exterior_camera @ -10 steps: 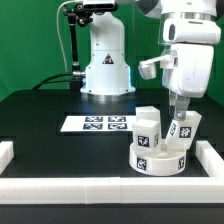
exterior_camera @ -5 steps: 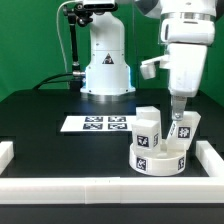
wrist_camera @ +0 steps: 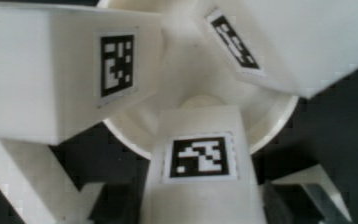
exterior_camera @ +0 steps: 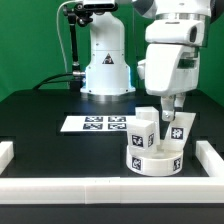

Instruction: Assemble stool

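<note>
The seat (exterior_camera: 155, 160) sits on the black table (exterior_camera: 45, 120) toward the exterior view's right, close in the corner formed by the white border rails (exterior_camera: 100, 187). Three legs stand up from its top. The one nearer the exterior view's left (exterior_camera: 146, 128) has another close behind it and looks upright. The third leg (exterior_camera: 176, 132) is under my gripper (exterior_camera: 172, 112), which reaches down onto its upper end.

In the wrist view I see a tagged leg (wrist_camera: 202, 160) running straight away from the camera with the round seat (wrist_camera: 167, 115) behind it, and dark shapes at either side that I take for my fingers, blurred. They seem to bracket the leg, so I judge the jaws are closed on it at part width, though I cannot see actual contact.

I judge the step is seating or turning this leg into its socket. To do it well I want the leg axis square to the seat; it looks slightly tilted in the exterior view. I press down gently, turn without dragging the seat toward the rail, and avoid the neighbouring legs just beside it. The marker board (exterior_camera: 95, 124) lies well apart, behind.
</note>
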You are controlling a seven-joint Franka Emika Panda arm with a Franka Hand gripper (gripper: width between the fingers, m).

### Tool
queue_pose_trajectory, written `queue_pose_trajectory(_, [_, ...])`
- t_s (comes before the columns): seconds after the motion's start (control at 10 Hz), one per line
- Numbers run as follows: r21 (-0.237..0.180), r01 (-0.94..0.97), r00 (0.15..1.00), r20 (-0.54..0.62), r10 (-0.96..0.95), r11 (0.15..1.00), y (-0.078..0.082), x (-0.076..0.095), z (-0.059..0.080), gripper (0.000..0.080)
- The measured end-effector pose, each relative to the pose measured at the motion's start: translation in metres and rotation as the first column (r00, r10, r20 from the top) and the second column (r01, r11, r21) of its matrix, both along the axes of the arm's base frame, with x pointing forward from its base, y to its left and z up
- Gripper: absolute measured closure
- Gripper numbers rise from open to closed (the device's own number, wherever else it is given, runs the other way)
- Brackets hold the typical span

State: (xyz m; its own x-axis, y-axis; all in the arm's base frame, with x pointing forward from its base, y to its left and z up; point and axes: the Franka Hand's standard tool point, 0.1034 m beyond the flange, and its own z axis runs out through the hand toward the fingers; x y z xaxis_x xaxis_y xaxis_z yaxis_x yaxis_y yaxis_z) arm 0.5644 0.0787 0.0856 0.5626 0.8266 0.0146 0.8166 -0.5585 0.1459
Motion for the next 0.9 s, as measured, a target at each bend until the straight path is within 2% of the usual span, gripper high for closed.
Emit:
queue_pose_trajectory(0.1, [0.021,0.11,0.994,0.004,-0.11,0.994,0.0003,-0.0002,-0.0003,0.0462])
queue_pose_trajectory(0.5, [0.061,0.378,0.925,0.012,-0.379,0.924,0.0011,-0.0005,-0.0006,0.0462])
queue_pose_trajectory(0.9, [0.108,0.634,0.77,0.002,-0.638,0.766,0.0024,-0.0009,-0.0008,0.0462])
